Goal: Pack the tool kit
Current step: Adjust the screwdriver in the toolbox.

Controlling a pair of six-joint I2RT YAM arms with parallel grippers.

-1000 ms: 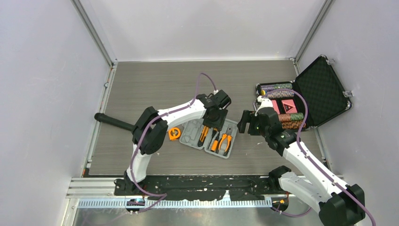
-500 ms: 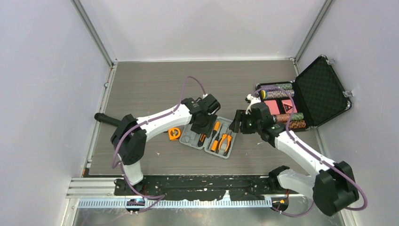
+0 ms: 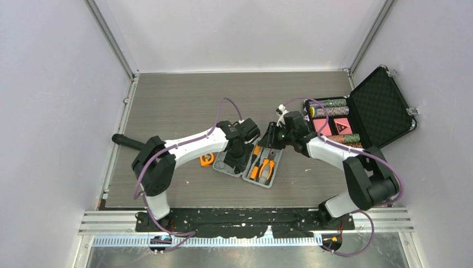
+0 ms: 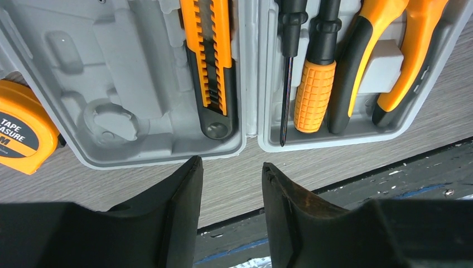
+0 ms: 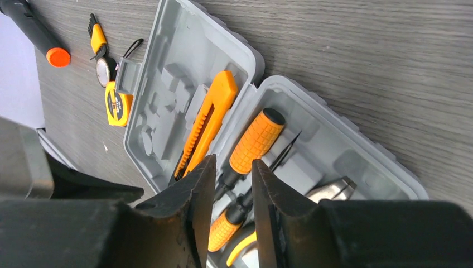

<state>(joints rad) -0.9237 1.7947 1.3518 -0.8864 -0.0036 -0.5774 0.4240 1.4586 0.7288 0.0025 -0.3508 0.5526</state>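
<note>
The tool kit's grey case (image 3: 271, 180) lies open on the table. Its left half (image 4: 128, 67) holds an orange utility knife (image 4: 212, 67). Two screwdrivers (image 4: 315, 95) and the orange-and-black pliers (image 4: 390, 56) lie in the right half. The tape measure (image 3: 207, 158) sits on the table just left of the case. My left gripper (image 4: 230, 167) hovers open over the case's near edge, with nothing between its fingers. My right gripper (image 5: 233, 164) hangs over the right half above a screwdriver (image 5: 256, 139), its jaws narrowly apart and gripping nothing.
A larger black foam-lined case (image 3: 379, 109) with poker chips stands open at the right. A black handle with an orange tip (image 5: 33, 33) lies at the table's left edge. A small orange-and-black tool (image 5: 97, 39) lies near the tape measure (image 5: 117, 103).
My right gripper has moved left to the tool kit's right half and narrowed its jaws. My left gripper has shifted toward the near left over the case.
</note>
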